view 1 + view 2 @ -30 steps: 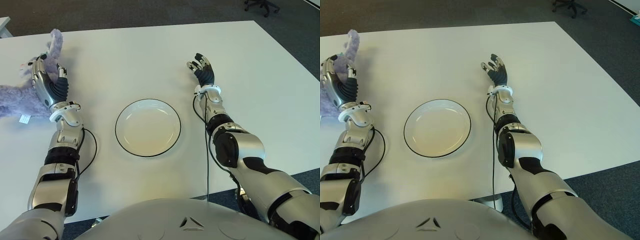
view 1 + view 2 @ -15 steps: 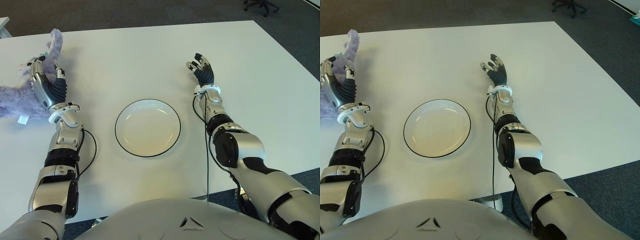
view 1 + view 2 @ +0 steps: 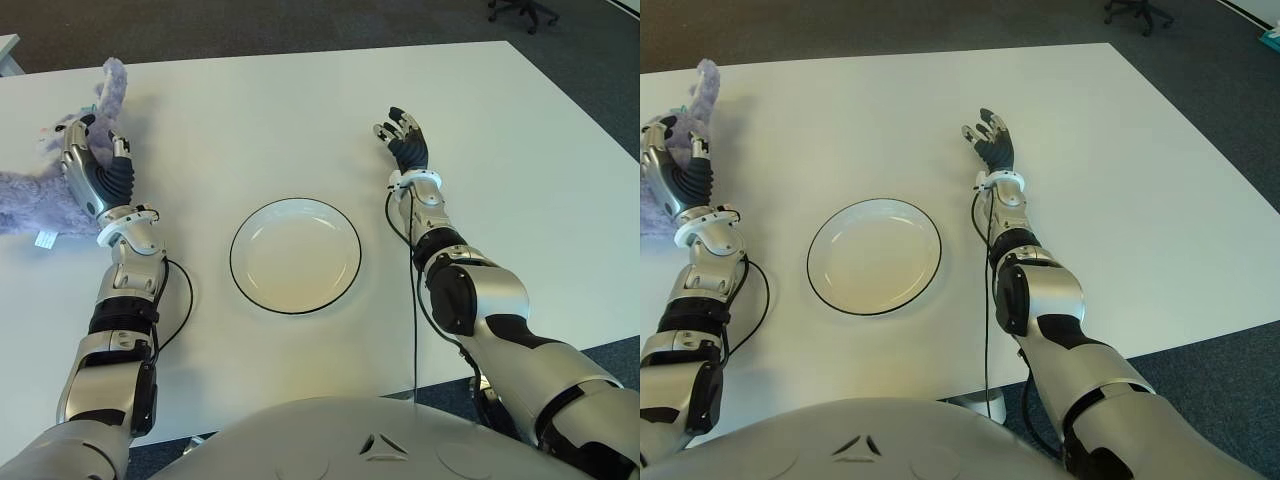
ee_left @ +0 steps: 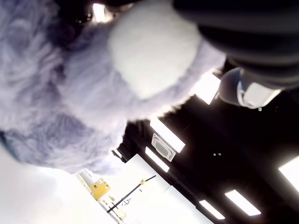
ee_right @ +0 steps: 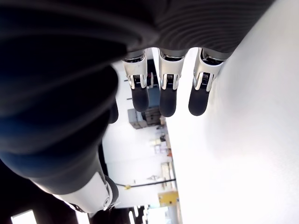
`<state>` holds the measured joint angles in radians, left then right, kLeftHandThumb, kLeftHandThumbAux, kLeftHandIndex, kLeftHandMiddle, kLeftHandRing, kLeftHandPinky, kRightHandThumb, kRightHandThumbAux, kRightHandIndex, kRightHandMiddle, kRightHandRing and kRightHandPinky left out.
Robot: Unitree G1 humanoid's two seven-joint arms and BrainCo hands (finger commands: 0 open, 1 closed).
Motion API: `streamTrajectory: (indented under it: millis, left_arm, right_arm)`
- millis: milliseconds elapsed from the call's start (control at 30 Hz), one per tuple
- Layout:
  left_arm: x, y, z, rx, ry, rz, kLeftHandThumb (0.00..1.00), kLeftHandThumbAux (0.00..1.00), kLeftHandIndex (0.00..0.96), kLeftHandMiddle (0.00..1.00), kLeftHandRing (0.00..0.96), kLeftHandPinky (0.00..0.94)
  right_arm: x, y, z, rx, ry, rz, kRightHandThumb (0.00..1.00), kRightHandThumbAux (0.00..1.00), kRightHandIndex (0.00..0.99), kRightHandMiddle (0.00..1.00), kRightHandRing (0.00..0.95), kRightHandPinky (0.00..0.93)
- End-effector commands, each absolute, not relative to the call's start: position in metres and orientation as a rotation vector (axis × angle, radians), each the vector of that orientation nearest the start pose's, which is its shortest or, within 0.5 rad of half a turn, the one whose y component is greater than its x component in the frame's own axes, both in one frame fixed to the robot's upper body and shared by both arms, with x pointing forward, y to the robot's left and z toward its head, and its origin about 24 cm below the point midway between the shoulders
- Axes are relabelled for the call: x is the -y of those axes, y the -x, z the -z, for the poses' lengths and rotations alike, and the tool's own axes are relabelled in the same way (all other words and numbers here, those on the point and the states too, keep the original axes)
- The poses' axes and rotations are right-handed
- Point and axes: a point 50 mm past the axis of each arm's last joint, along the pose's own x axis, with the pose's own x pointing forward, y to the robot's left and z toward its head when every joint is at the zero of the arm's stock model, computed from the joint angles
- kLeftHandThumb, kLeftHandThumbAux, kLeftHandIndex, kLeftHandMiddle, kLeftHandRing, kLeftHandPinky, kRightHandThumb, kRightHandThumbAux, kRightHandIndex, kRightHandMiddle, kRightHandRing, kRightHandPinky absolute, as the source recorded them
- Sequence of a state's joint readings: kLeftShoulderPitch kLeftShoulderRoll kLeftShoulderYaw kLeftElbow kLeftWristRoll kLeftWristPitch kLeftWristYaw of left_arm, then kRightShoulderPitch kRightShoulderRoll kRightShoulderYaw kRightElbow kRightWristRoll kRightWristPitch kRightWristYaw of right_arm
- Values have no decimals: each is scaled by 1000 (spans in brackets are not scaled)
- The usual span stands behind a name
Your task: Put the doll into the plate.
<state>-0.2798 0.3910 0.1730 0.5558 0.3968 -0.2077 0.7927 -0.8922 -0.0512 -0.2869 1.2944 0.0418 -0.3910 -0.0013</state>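
The purple plush doll [image 3: 40,200] lies at the far left of the white table [image 3: 250,110], one long ear [image 3: 112,78] sticking up. My left hand [image 3: 95,160] is pressed against its right side with the fingers curled into the fur. In the left wrist view the doll [image 4: 70,93] fills the space at the palm, and a fingertip [image 4: 247,88] shows to the right of it. The empty white plate [image 3: 296,256] with a dark rim sits mid-table, to the right of that hand. My right hand [image 3: 402,135] shows right of the plate, fingers [image 5: 167,100] spread and holding nothing.
A white tag [image 3: 48,238] of the doll lies on the table by my left wrist. Black cables [image 3: 182,300] hang along both forearms. Dark carpet surrounds the table, with an office chair [image 3: 522,10] at the far right corner.
My left hand has shifted slightly to the left, closer into the doll. The doll, the plate and the right hand stay where they were.
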Motion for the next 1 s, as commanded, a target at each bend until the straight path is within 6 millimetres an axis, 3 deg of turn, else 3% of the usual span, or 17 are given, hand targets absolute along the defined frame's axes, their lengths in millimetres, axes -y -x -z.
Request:
streamTrajectory:
  millis: [33, 267, 300, 333, 433, 633, 1000]
  left_arm:
    - [-294, -268, -41, 83, -739, -849, 571, 357, 254, 318, 304, 327]
    - [-292, -268, -41, 98, -710, -855, 658, 395, 352, 408, 420, 463]
    - [-292, -268, -41, 100, -709, -855, 700, 610, 405, 417, 429, 473]
    - [-292, -268, -40, 99, -703, -854, 711, 664, 418, 420, 431, 476]
    - [-293, -268, -39, 99, -681, -853, 717, 680, 427, 474, 506, 545]
    - [-293, -269, -37, 68, -603, -870, 711, 682, 432, 535, 559, 600]
    - [-292, -272, -35, 24, -649, -890, 703, 684, 445, 670, 682, 731]
  right_arm:
    - [138, -366, -26, -191, -141, 43, 439, 831, 147, 109, 103, 131]
    - [139, -366, -26, -190, -147, 45, 469, 829, 139, 108, 105, 132]
    - [139, -366, -26, -190, -148, 45, 471, 828, 137, 107, 105, 133]
    - [139, -366, -26, -190, -146, 46, 473, 827, 136, 107, 105, 133]
    - [139, -366, -27, -189, -143, 48, 475, 822, 138, 106, 106, 140]
    - [139, -366, -27, -189, -137, 52, 483, 819, 137, 107, 109, 145]
    - [140, -367, -28, -191, -143, 56, 499, 824, 151, 117, 115, 143]
